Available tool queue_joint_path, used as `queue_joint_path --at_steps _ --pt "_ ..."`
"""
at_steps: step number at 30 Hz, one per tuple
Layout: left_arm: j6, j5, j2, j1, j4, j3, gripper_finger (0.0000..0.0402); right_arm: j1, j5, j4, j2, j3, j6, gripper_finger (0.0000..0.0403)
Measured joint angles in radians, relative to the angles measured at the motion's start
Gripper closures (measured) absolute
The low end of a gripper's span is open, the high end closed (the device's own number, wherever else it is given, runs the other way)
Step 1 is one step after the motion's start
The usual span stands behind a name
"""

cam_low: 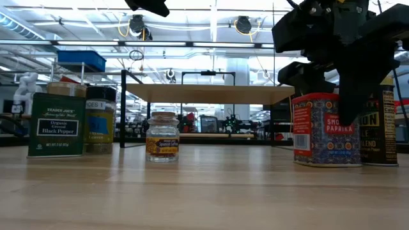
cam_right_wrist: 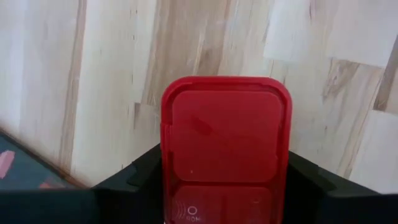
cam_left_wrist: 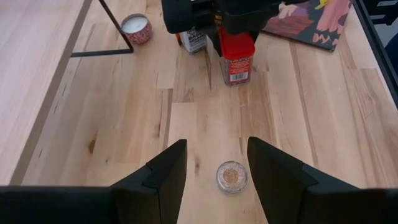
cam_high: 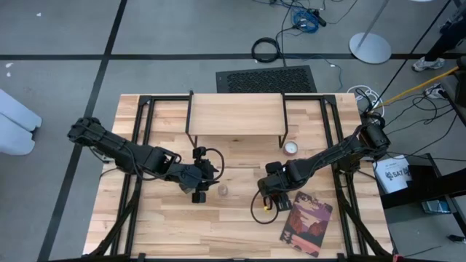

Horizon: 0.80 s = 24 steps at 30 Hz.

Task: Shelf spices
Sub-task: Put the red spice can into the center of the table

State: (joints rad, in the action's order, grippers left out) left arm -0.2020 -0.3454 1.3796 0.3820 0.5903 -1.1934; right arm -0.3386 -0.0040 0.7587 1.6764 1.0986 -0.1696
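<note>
The shelf (cam_high: 237,114) top is bare, so no spices are up yet. The right gripper (cam_right_wrist: 224,186) has its fingers on both sides of the red paprika tin (cam_low: 326,129), closing in. The left gripper (cam_left_wrist: 214,177) hangs half open over a small glass jar (cam_low: 162,137). The wooden table (cam_high: 160,218) sits on a grey floor with cables.

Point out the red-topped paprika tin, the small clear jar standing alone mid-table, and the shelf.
paprika tin (cam_low: 326,131), low view, on its front label.
small clear jar (cam_low: 162,137), low view, on its label.
shelf (cam_high: 237,114), high view, on its pale plank top.
</note>
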Motion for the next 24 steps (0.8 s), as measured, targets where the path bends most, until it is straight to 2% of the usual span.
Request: queue_joint_path --at_steps 14,24 --pt "-0.001 0.000 0.000 0.000 0.002 0.000 0.0223 0.053 0.002 -0.033 0.000 0.011 -0.005 0.0190" --pt "-0.001 0.000 0.000 0.000 0.007 0.000 0.0223 0.097 0.009 -0.040 0.000 0.135 0.043 0.0189"
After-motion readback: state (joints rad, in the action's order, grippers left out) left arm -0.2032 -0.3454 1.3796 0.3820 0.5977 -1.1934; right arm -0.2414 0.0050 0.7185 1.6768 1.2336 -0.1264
